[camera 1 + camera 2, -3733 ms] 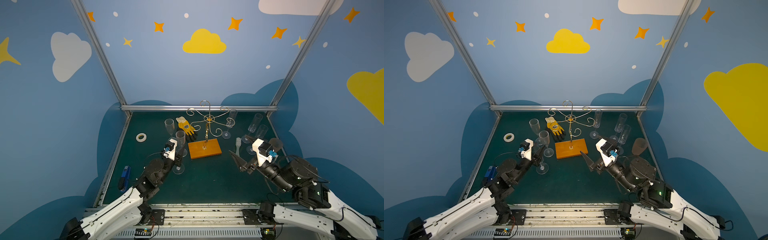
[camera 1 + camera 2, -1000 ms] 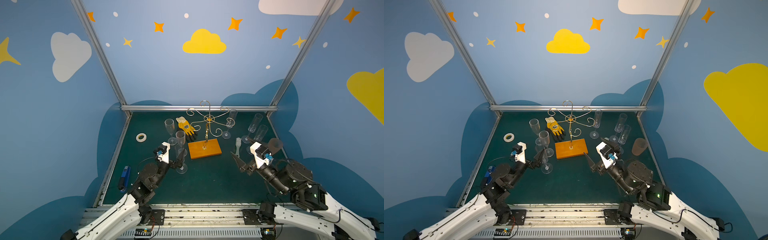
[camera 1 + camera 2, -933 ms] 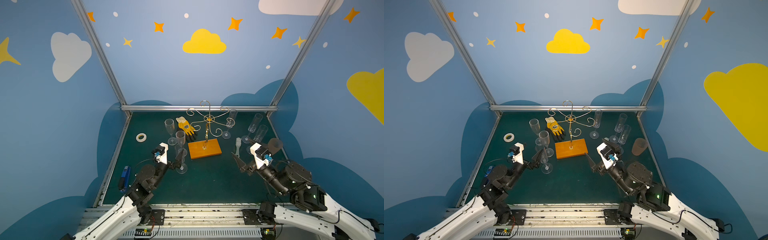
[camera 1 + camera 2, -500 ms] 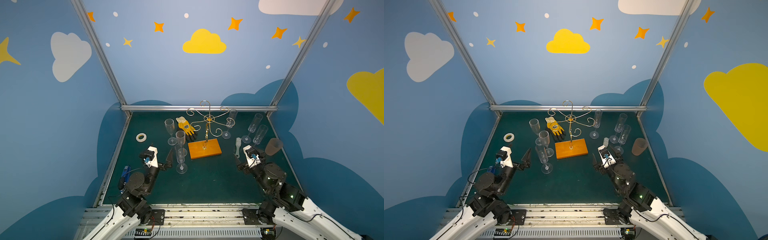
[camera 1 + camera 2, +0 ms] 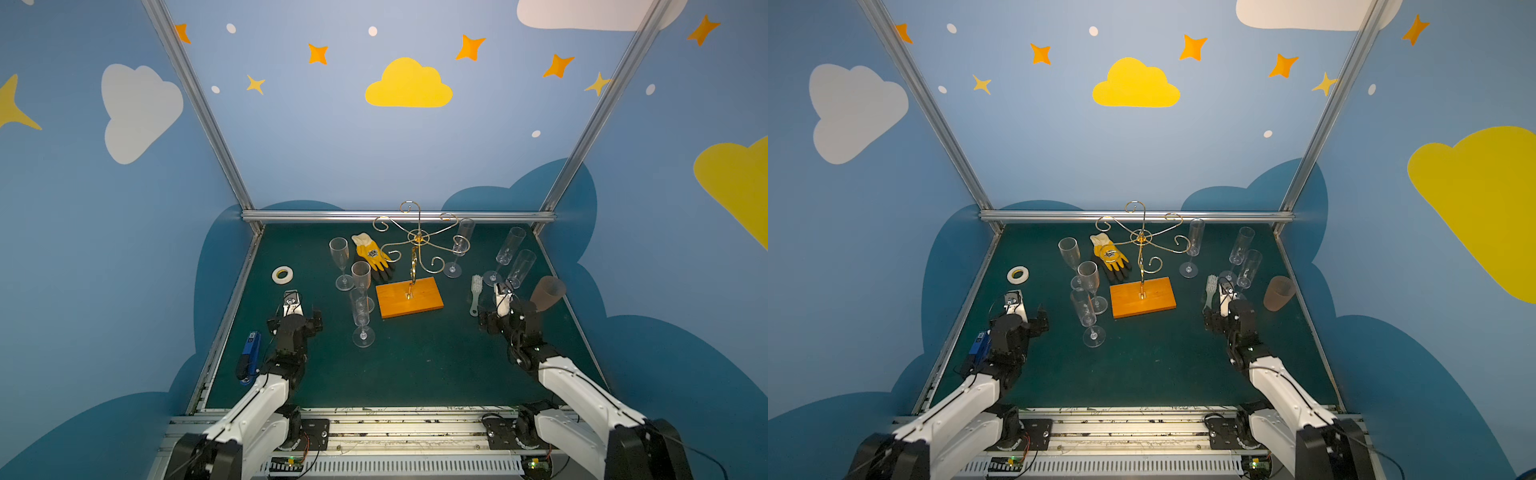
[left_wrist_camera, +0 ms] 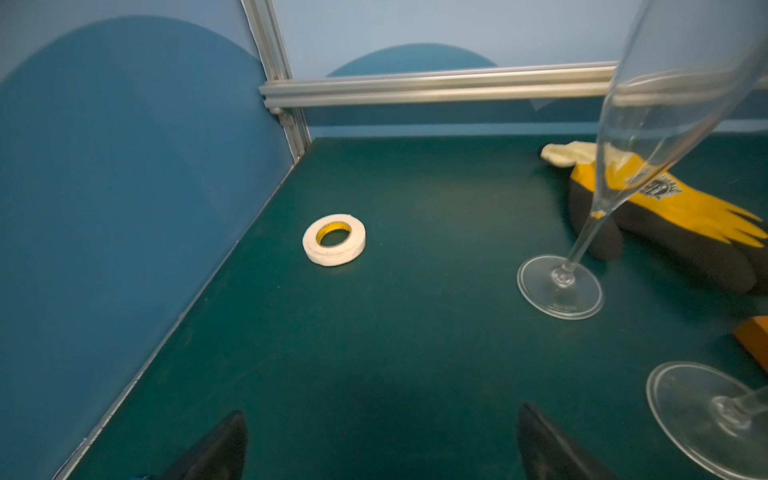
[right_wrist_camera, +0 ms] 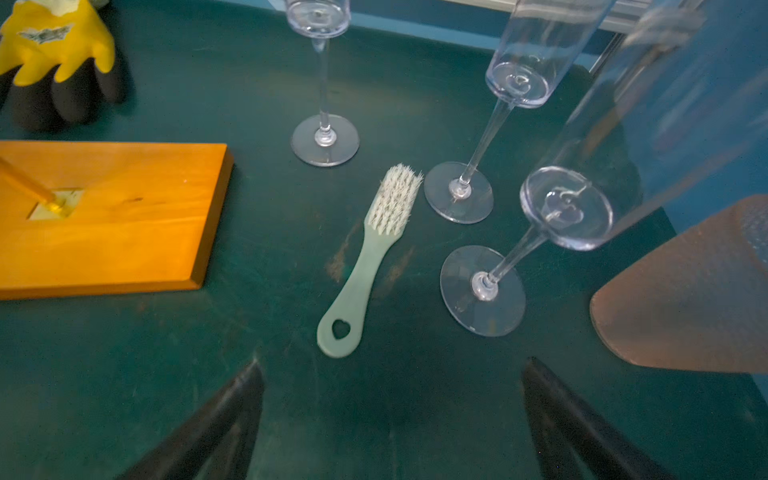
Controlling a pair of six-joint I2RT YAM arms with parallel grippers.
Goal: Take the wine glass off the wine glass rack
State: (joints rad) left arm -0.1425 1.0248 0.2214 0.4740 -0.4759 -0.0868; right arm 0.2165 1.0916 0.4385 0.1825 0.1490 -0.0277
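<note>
Top views: rack (image 5: 424, 300) upright at the centre of the tabletop (image 5: 415, 374), and all six arms are bare in both top views. Six glasses (image 5: 360, 274) stand on the tabletop, three at 8–10 o'clock of the rack base and three at 2–3 o'clock. Which is the task's one, cannot tell. Left gripper (image 5: 294, 321) sits low at 8 o'clock of the rack, right gripper (image 5: 508, 319) at 4 o'clock; neither touches a glass.

Left wrist: fingers (image 6: 220, 449) spread wide, nothing between them. Tape (image 6: 334, 240) lies ahead, two glass feet are near, and the glove (image 6: 665, 216) is beyond them.

Right wrist: fingers (image 7: 224, 419) spread wide, empty. Brush (image 7: 365, 266) lies just ahead with glass feet beside it, and the cup (image 7: 685, 291) is near one finger.

Judgement: removal reads as done; the step in hand is parking the arms. To do it well, draw each arm straight toward 6 o'clock with no sideways sweep. The nearest stem stands at 3 o'clock of the left gripper and the cup at 2 o'clock of the right. These tall, narrow glasses would likely tip at a light knock. Leave the rack alone.
</note>
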